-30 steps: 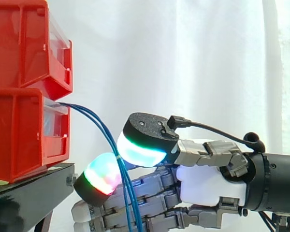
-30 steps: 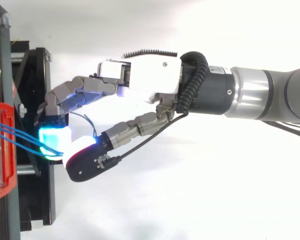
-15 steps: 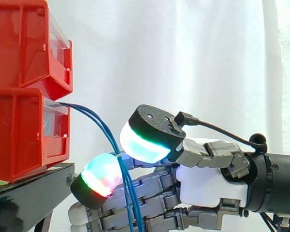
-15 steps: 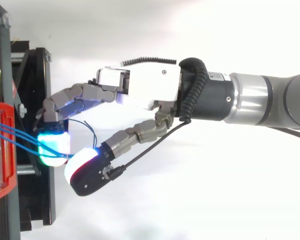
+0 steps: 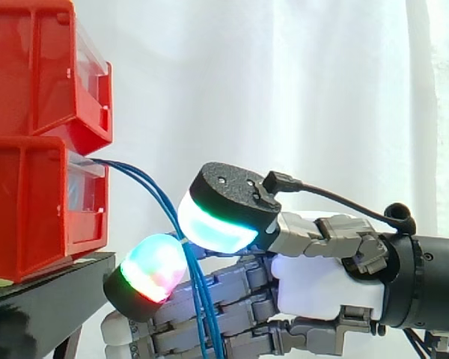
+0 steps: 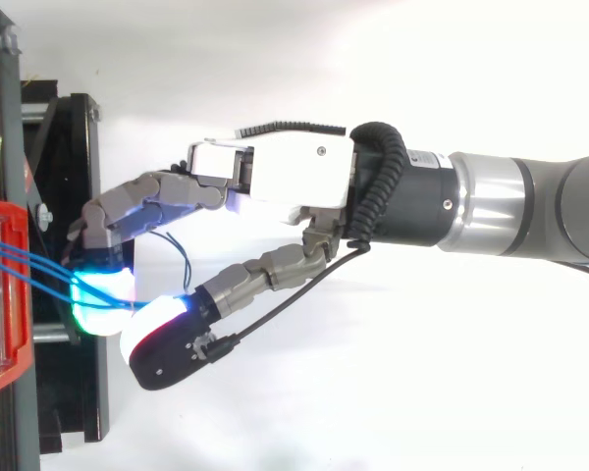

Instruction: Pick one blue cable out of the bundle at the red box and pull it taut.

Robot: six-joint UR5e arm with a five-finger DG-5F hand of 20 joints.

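The blue cables (image 5: 153,193) leave the front of the lower red bin (image 5: 30,209) and arc down and to the right, away from the black stand (image 5: 45,292), hanging slack rather than taut. They run between the hand's glowing thumb pad (image 5: 221,213) above and a finger pad (image 5: 153,269) below, then drop across the inner side of the bent fingers. The hand (image 5: 322,288) is closed around the bundle, thumb opposed to fingers; how many strands are actually caught is hard to tell. From above, the cables (image 6: 39,270) reach from the bin to the pads, and the hand (image 6: 285,172) extends left from the arm. A second red bin (image 5: 37,67) sits stacked on top, before the white curtain (image 5: 284,90).
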